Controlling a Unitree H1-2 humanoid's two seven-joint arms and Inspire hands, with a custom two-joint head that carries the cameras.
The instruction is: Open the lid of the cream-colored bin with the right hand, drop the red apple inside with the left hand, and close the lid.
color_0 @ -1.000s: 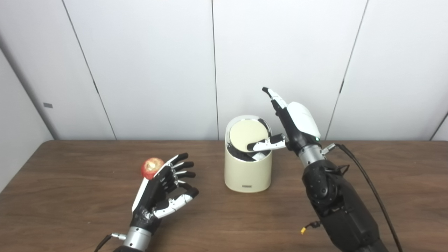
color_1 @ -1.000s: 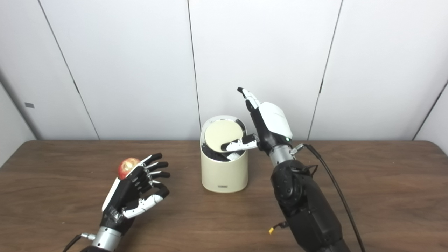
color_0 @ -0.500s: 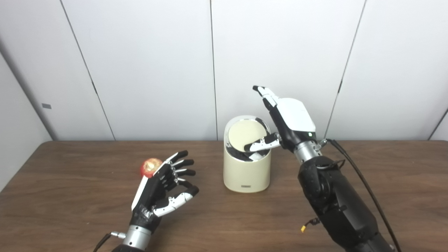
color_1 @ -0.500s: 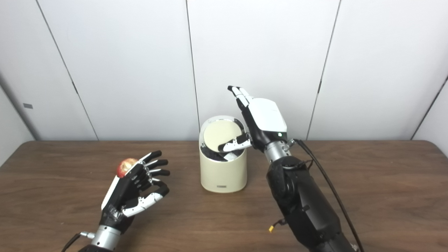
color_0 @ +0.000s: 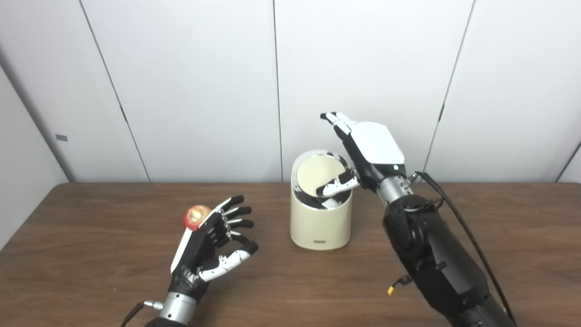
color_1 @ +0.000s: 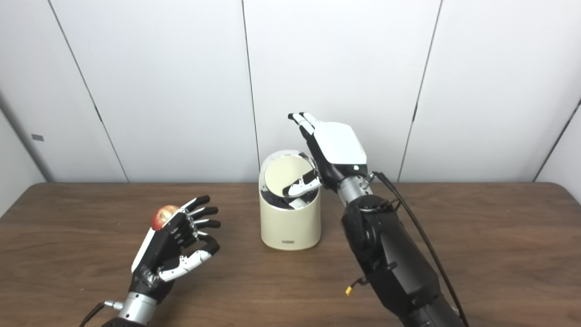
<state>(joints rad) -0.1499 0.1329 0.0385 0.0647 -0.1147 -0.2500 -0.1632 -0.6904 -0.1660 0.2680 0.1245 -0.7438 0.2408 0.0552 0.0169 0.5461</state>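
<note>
The two head views showed nearly the same scene; the right eye view took in more of the counter (color_1: pixel 499 254) on the right arm's side, up to its far right corner, while the left eye view showed more of the grey wall strip beyond the left hand.

The right hand (color_0: pixel 367 152) stood raised over the cream-colored bin (color_0: pixel 321 227), its fingers close together and extended up and back past the rim, holding nothing. Its thumb (color_0: pixel 335 186) reached over the top of the bin and lay against the lid (color_0: pixel 315 175), which was shut, with the shiny dark rim showing below it. The left hand (color_0: pixel 213 247) was well apart from the bin, palm turned toward it, fingers fanned wide and empty. The red apple (color_0: pixel 196 217) sat on the counter just behind that hand, at the back of its fingers; whether it touched them could not be told.

The counter was dark brown wood grain, backed by white wall panels with thin dark seams. Bare counter lay between the left hand and the bin, and in front of both hands down to the picture's bottom edge.
</note>
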